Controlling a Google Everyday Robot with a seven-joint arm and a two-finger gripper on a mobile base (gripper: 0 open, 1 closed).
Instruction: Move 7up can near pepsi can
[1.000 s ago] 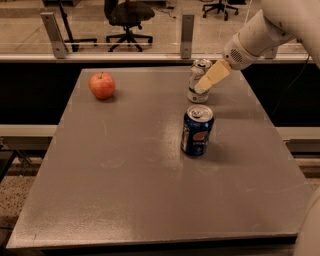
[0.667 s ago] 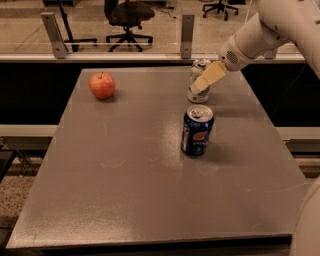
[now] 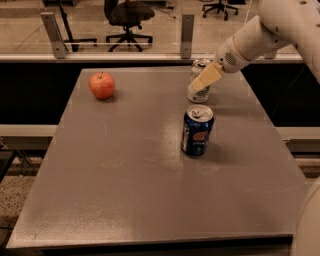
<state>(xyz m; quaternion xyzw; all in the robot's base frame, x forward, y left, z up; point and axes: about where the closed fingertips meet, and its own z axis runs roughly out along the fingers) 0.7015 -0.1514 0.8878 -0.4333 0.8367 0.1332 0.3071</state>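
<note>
The 7up can (image 3: pixel 196 94), whitish-silver with green markings, stands upright at the far right of the grey table (image 3: pixel 125 165). My gripper (image 3: pixel 204 80) reaches in from the upper right and sits against the can's upper half, covering part of it. The pepsi can (image 3: pixel 196 131), dark blue with a round logo and silver top, stands upright a short way in front of the 7up can, nearer the camera. The two cans are apart.
A red apple (image 3: pixel 102 85) lies at the far left of the table. My white arm (image 3: pixel 270 30) crosses the upper right corner. Beyond the table's far edge stand a rail with posts (image 3: pixel 186 30) and an office chair (image 3: pixel 127 15).
My gripper has shifted slightly down and to the left against the 7up can. Both cans and the apple stand where they were.
</note>
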